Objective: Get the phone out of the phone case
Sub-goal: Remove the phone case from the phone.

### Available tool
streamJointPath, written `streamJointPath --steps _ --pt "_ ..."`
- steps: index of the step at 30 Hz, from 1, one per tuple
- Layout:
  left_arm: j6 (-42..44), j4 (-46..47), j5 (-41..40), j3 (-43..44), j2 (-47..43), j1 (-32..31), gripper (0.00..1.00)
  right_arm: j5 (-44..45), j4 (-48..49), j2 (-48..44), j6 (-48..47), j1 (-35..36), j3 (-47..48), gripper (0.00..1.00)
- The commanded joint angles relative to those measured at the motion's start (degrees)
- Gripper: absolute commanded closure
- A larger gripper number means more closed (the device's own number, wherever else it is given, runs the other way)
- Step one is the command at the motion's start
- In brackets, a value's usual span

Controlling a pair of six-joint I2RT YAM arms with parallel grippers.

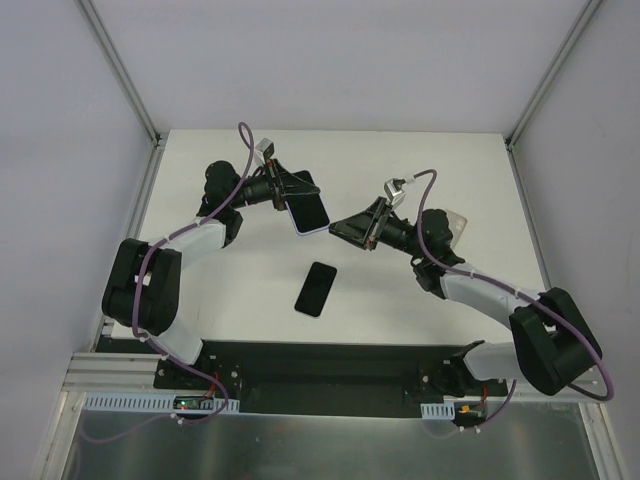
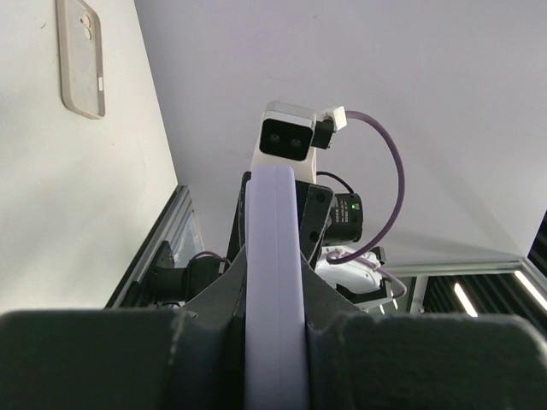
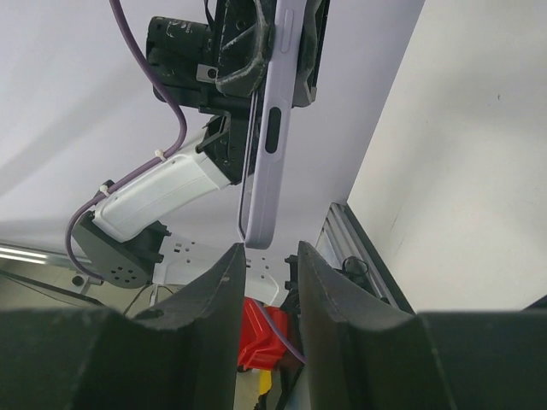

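A phone in a lilac case (image 1: 310,211) is held edge-on above the table by my left gripper (image 1: 288,192), which is shut on it. In the left wrist view the lilac case (image 2: 273,256) stands between the closed fingers (image 2: 214,299). My right gripper (image 1: 340,229) is open and points left at the phone's free end. In the right wrist view the lilac case (image 3: 275,128) hangs just beyond the open fingertips (image 3: 224,265), apart from them, with the dark screen edge on its left side.
A bare black phone (image 1: 316,288) lies flat on the white table in front of both grippers. A clear empty case (image 1: 452,226) lies at the right, partly behind my right arm; it also shows in the left wrist view (image 2: 81,55).
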Motion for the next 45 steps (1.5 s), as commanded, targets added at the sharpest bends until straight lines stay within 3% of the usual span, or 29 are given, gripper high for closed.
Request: streamJointPath --steps 1,4,11,16,18,22,24,25,26,31,45 --pt "-0.6 4.6 0.4 1.3 -3.4 0.5 1.0 -0.6 -0.8 -2.5 -2.7 0.3 3.0 0.66" --pt "-0.6 4.7 0.4 1.1 -3.3 0.5 1.0 -0.2 -2.1 -3.6 -3.6 0.2 3.7 0.65" --pt "-0.5 4.9 0.3 0.5 -3.8 0.5 1.0 2.4 -16.9 -6.2 -11.2 0.7 6.9 0.65" --pt "-0.4 5.3 0.4 0.4 -3.9 0.5 1.0 1.9 -16.7 -4.1 -10.9 1.5 9.0 0.65" --pt "-0.5 5.4 0.4 0.1 -4.0 0.5 1.0 1.5 -14.5 -3.3 -9.2 1.7 9.3 0.65" --pt "-0.9 5.8 0.5 0.1 -4.2 0.5 1.0 0.2 -8.7 0.0 -4.5 1.7 8.4 0.79" --pt "-0.9 5.9 0.4 0.1 -4.3 0.5 1.0 -0.3 -1.3 1.5 1.0 1.6 6.8 0.86" --pt "-1.0 5.8 0.3 0.2 -4.3 0.5 1.0 -0.8 1.9 3.3 3.1 1.7 6.0 0.94" --pt "-0.9 5.7 0.4 0.4 -4.3 0.5 1.0 -0.9 9.3 4.4 5.2 1.7 5.5 0.97" --pt "-0.5 4.4 0.6 1.3 -4.2 0.5 1.0 0.2 34.7 13.6 20.6 2.4 4.8 0.99" --pt "-17.0 16.2 -1.9 4.1 -7.8 0.5 1.0 -2.3 34.7 19.1 19.4 6.5 15.3 0.99"
